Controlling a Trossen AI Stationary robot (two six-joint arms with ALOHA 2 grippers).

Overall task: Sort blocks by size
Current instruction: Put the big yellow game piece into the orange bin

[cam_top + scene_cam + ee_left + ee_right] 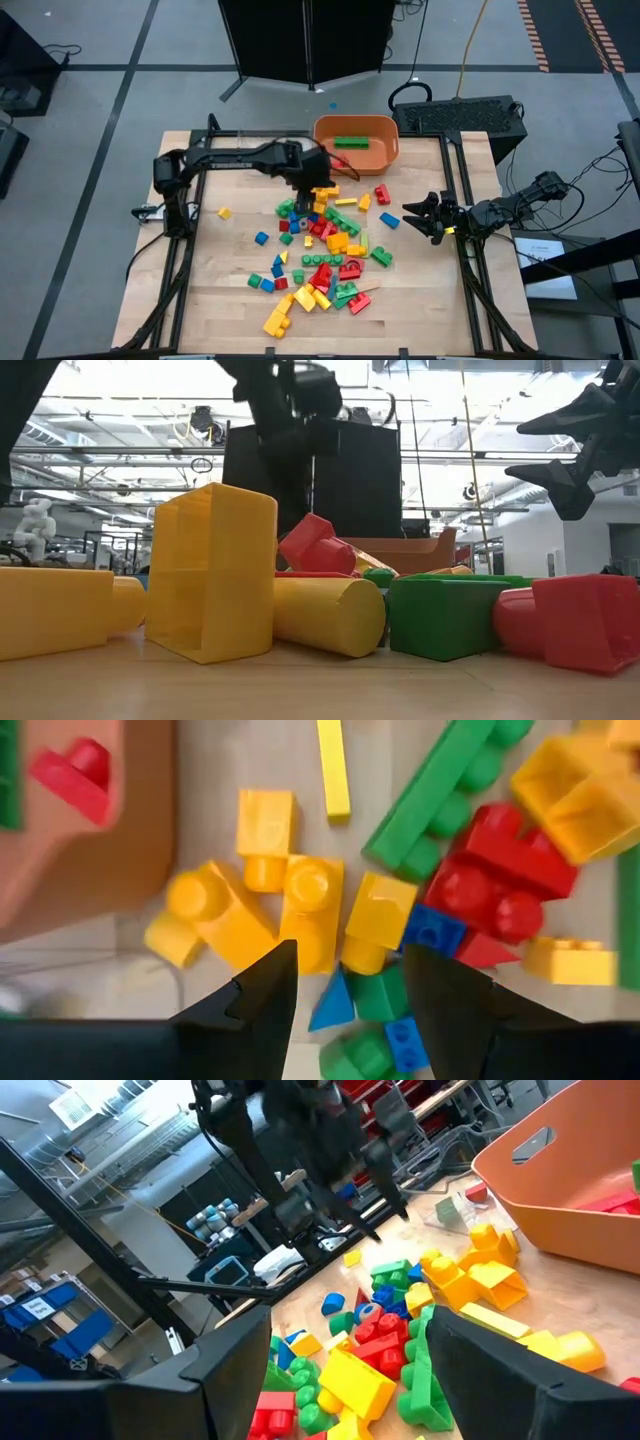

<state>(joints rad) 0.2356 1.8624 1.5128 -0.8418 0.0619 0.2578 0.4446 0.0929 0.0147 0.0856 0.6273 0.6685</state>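
Observation:
The blocks (325, 245), red, yellow, green and blue, lie loosely heaped on the middle of the wooden table. My left gripper (312, 188) hovers open over the heap's far end, just in front of the orange tub (325, 132). In the left wrist view its fingers (350, 965) stand apart above yellow blocks (310, 905), a blue wedge (332, 1005) and a green block, touching none. My right gripper (412, 213) waits open and empty at the heap's right side. It also shows in the right wrist view (340, 1355).
The tub holds a long green brick (350, 142) and a red block (70, 775). Single blocks lie apart: a yellow one (225, 213) at the left and a blue one (389, 219) near my right gripper. Large yellow blocks (215, 570) stand close to the table's near edge.

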